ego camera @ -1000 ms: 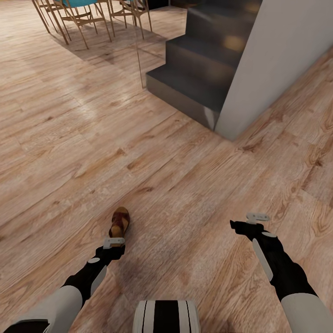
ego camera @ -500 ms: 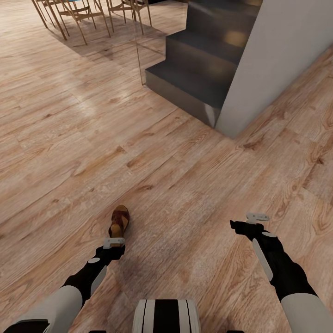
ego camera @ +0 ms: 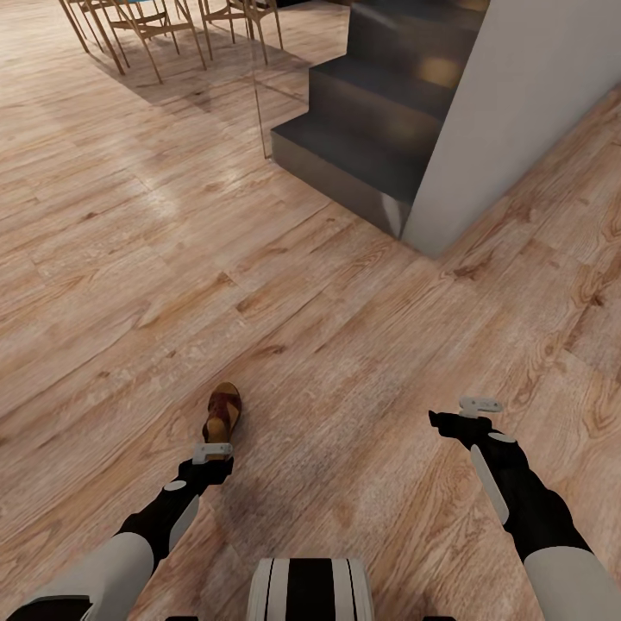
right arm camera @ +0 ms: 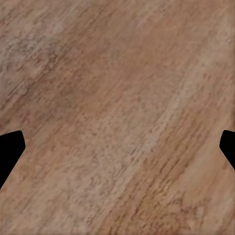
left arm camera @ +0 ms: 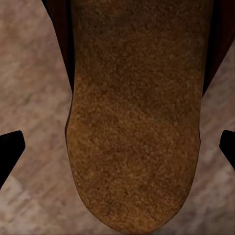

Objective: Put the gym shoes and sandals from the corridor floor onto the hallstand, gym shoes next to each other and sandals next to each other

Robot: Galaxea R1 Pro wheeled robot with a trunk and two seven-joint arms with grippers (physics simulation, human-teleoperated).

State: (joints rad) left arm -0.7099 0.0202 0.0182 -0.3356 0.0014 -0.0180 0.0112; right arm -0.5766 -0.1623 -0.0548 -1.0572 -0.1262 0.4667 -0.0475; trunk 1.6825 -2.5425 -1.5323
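One sandal [ego camera: 223, 412] lies flat on the corridor floor [ego camera: 345, 345], directly ahead of the left hand [ego camera: 212, 451] and just past its fingertips, its length running away from the robot. In the left wrist view the sandal's [left arm camera: 134, 112] grainy brown footbed sits between the two dark fingertips [left arm camera: 10, 152], which stand wide apart at either side with bare floor between each of them and the sandal's edges; the left hand is spread and touches nothing. The right hand [ego camera: 473, 414] hangs over bare planks, well apart from the sandal and level with the left hand; in the right wrist view its fingertips [right arm camera: 10, 149] are likewise spread, with wood grain between them. Well beyond both hands a dark grey staircase [ego camera: 379, 129] rises beside a pale wall [ego camera: 509, 112], and wooden chairs [ego camera: 164, 26] stand farther off.
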